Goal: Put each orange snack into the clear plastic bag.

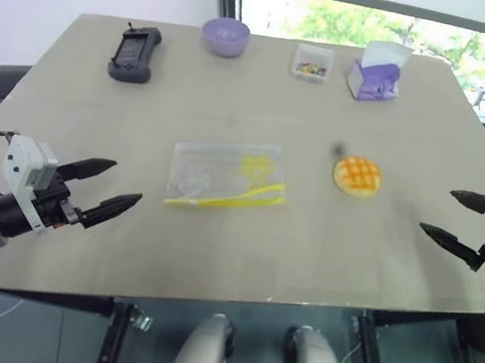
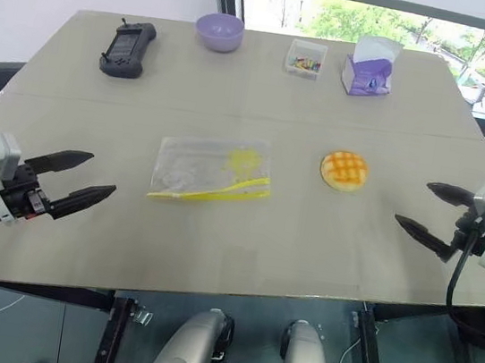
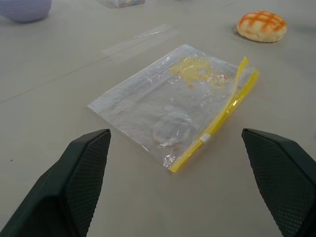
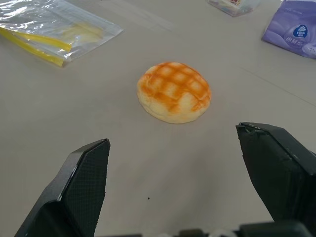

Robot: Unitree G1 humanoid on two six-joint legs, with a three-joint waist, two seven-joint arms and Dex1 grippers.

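right now i see both my left gripper [image 1: 113, 187] and right gripper [image 1: 451, 216] spread wide, holding nothing. the orange snack [image 1: 357, 175] sits just right of the clear plastic bag [image 1: 225, 175], nothing between them; a purple bowl [image 1: 225, 36], tissue pack [image 1: 375, 74] and black controller [image 1: 135, 53] stand at the far edge.

Quick count of stuff on desk [image 1: 213, 259]: one orange snack [image 1: 357, 175], one clear plastic bag [image 1: 225, 177] (yellow seal strip along one edge). Far side: one purple bowl [image 1: 225, 36], one small clear box [image 1: 312, 62] of colourful bits, one purple tissue pack [image 1: 377, 72], one dark handheld controller [image 1: 135, 53]. Plus two grippers, left gripper [image 1: 108, 186] and right gripper [image 1: 445, 215], two black fingers each.
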